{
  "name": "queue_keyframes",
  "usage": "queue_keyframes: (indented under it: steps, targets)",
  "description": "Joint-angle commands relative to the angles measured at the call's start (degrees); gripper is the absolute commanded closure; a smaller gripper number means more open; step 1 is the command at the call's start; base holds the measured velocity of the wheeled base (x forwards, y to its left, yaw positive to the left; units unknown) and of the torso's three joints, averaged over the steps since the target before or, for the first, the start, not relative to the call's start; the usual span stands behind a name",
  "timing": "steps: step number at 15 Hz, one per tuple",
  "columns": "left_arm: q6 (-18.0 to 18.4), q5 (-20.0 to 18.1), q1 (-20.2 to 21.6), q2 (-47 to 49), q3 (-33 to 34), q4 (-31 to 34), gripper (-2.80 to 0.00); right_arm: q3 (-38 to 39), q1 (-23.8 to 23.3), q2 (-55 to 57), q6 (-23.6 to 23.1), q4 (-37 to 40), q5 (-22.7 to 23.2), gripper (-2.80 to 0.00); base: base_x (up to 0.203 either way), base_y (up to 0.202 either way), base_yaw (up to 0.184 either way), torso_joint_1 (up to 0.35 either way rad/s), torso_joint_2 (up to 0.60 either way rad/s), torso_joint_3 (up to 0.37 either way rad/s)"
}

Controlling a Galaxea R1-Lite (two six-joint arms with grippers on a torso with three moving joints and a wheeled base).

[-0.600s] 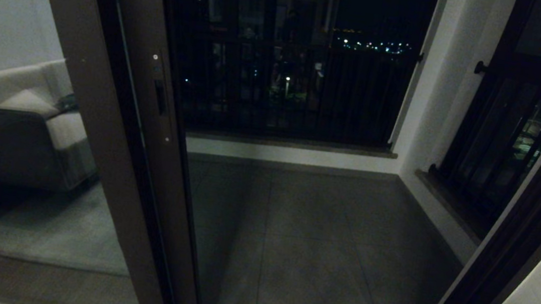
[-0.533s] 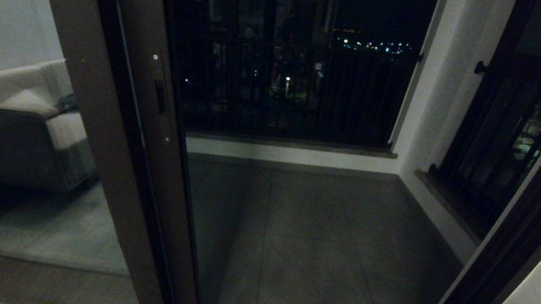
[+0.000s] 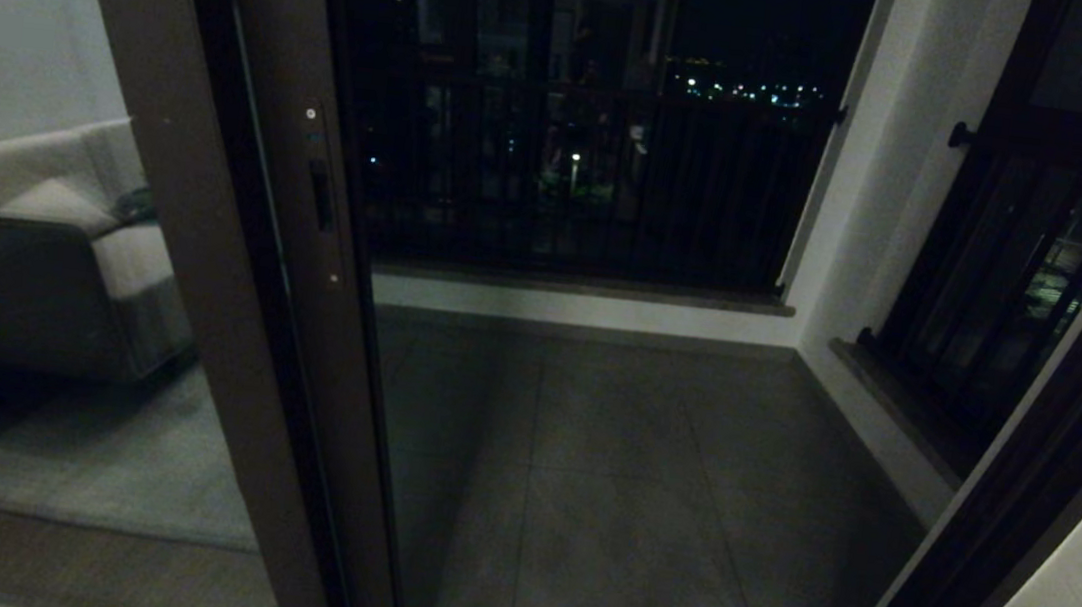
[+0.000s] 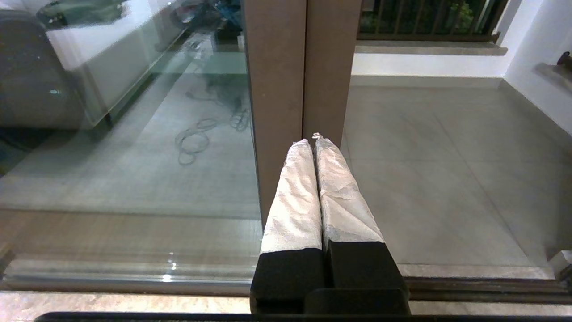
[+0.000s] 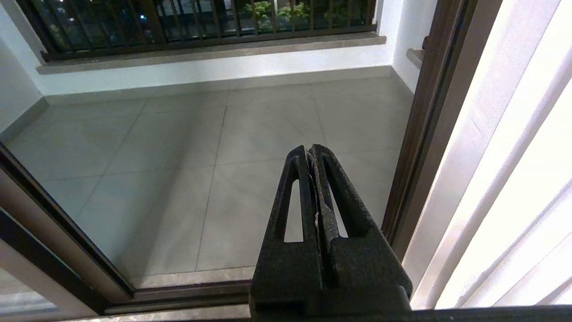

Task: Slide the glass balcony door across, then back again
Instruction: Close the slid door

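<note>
On the left of your head view stands the glass balcony door (image 3: 305,249), its dark brown stile rising tilted from floor to top edge, with a narrow recessed handle slot (image 3: 320,196) and small pale screws above and below it. The doorway to the right of that stile is open onto the balcony's grey tiled floor (image 3: 622,493). Just left of the stile you see a second brown post (image 3: 176,235), and the glass beyond it reflects a pale sofa (image 3: 57,222) and a rug.

Neither arm shows in your head view. In the left wrist view, your left end effector (image 4: 313,141) has its two white-wrapped fingers (image 4: 295,192) pressed together, holding nothing; their tips point at the foot of the two brown door posts (image 4: 301,67), and you cannot tell whether they touch. The door's floor track (image 4: 482,286) runs across just below them.

In the right wrist view, your right end effector (image 5: 310,152) is also closed and empty, its black fingers (image 5: 333,192) meeting at the tips over the open balcony floor. To one side of it rises the dark door frame (image 5: 420,134), with a white curtain (image 5: 505,179) beside that. A barred railing (image 5: 201,22) lines the far edge of the balcony above a low white wall.
</note>
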Motion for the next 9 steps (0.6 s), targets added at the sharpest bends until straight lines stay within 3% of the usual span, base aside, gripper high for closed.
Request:
queue_keyframes:
  steps: [1, 6, 9]
  targets:
    - [0.16, 0.05, 0.00, -0.01, 0.02, 0.09, 0.00, 0.02, 0.01, 0.06, -0.04, 0.05, -0.01, 0.00, 0.000, 0.000, 0.000, 0.000, 0.00, 0.000]
    - [-0.31, 0.28, 0.00, 0.05, -0.48, 0.80, 0.00, 0.07, 0.01, 0.06, -0.03, 0.02, -0.01, 0.00, 0.000, 0.000, 0.000, 0.000, 0.00, 0.000]
    - [-0.25, -0.18, 0.00, 6.03, -10.62, 1.12, 0.00, -0.01, 0.01, 0.06, -0.04, 0.01, -0.01, 0.00, 0.000, 0.000, 0.000, 0.000, 0.00, 0.000]
